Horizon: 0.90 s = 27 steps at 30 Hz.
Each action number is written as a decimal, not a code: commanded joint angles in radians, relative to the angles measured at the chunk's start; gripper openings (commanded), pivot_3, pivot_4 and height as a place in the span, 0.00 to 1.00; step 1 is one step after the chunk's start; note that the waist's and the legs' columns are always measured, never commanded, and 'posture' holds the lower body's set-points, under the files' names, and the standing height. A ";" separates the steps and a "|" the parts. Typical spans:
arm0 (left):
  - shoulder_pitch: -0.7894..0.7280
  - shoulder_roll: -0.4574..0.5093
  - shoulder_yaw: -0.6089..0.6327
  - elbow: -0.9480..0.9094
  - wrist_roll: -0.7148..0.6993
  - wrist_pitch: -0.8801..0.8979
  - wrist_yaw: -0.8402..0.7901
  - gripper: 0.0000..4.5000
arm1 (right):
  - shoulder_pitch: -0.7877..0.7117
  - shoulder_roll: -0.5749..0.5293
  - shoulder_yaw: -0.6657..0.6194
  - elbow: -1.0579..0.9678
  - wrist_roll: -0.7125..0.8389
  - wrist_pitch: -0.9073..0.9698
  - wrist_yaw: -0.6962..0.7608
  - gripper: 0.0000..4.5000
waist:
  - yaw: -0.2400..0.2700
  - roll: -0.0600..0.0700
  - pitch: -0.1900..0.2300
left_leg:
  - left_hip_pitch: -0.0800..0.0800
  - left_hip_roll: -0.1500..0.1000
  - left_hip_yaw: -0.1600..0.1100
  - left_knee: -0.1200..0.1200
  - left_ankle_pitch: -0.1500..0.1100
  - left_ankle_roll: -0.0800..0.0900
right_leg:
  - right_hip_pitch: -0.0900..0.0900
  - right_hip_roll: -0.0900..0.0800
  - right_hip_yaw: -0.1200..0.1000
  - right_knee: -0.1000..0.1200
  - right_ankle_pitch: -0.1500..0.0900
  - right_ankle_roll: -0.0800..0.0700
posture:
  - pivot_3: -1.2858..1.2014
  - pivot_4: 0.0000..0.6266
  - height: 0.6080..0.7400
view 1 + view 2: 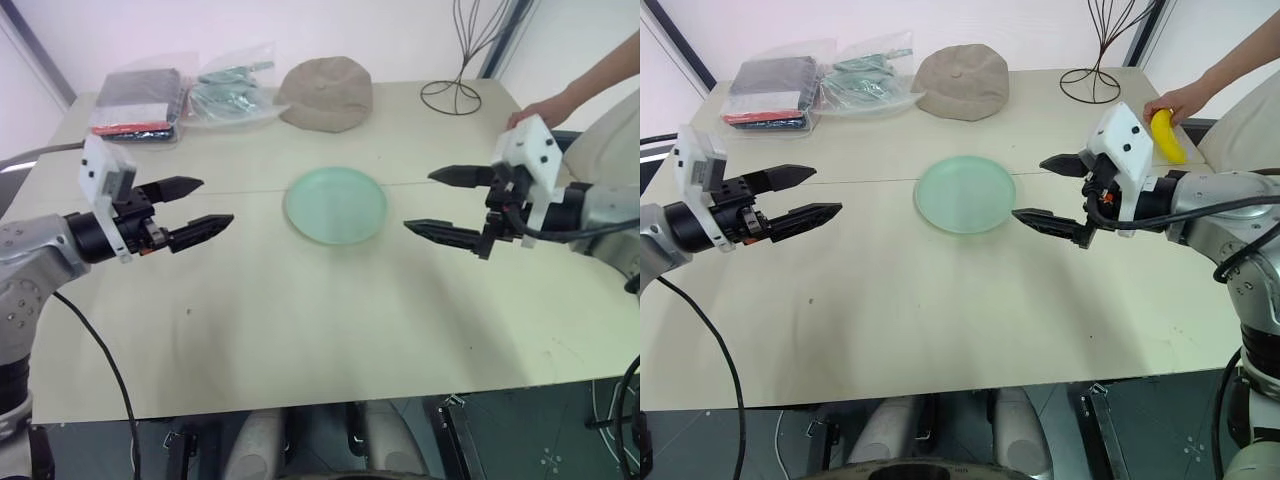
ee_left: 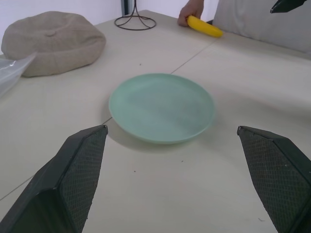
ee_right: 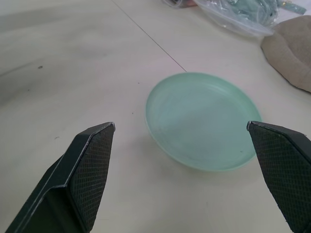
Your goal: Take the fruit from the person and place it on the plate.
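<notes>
1. The long curved bright yellow banana [image 1: 1167, 136] is lying at the worktop's [image 1: 940, 300] far right edge, well apart from the round pale mint-green translucent plate [image 1: 966, 194], its long axis running roughly crosswise to the direction of the plate.
2. The person's bare hand [image 1: 1181, 101] is gripping its far end.
3. The left hand [image 1: 190, 207] and right hand [image 1: 1052, 190], both spread wide, are flanking the plate.

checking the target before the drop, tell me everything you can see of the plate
The plate is round, shallow and pale mint green, translucent-looking like plastic or glass, with a low raised rim. It lies flat and empty on the cream table, near its middle, over a seam across the tabletop. Nothing touches it but the table; both grippers hang apart from it.
</notes>
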 commanded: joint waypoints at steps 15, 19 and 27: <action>-0.047 -0.008 0.007 0.008 0.000 -0.019 0.001 1.00 | 0.006 -0.020 -0.043 -0.032 0.014 -0.004 -0.014 0.99 | 0.000 0.000 0.000 | 0.000 0.000 0.000 0.000 0.000 0.000 | 0.000 0.000 0.000 0.001 0.000 0.000 | 0.52 0.24 1.00; -0.049 -0.008 0.004 0.010 0.002 -0.022 -0.003 1.00 | 0.007 -0.020 -0.044 -0.032 0.013 -0.004 -0.015 0.99 | 0.000 0.000 0.000 | 0.000 0.000 0.000 0.000 0.000 0.000 | 0.000 0.000 0.000 0.001 0.000 0.000 | 0.52 0.24 1.00; -0.051 -0.011 0.006 0.017 0.001 -0.023 -0.009 1.00 | 0.013 -0.021 -0.052 -0.041 0.021 0.000 -0.022 0.99 | 0.000 0.000 0.000 | 0.000 0.000 0.000 0.000 0.000 0.000 | 0.000 0.000 0.000 0.001 0.000 0.000 | 0.52 0.24 1.00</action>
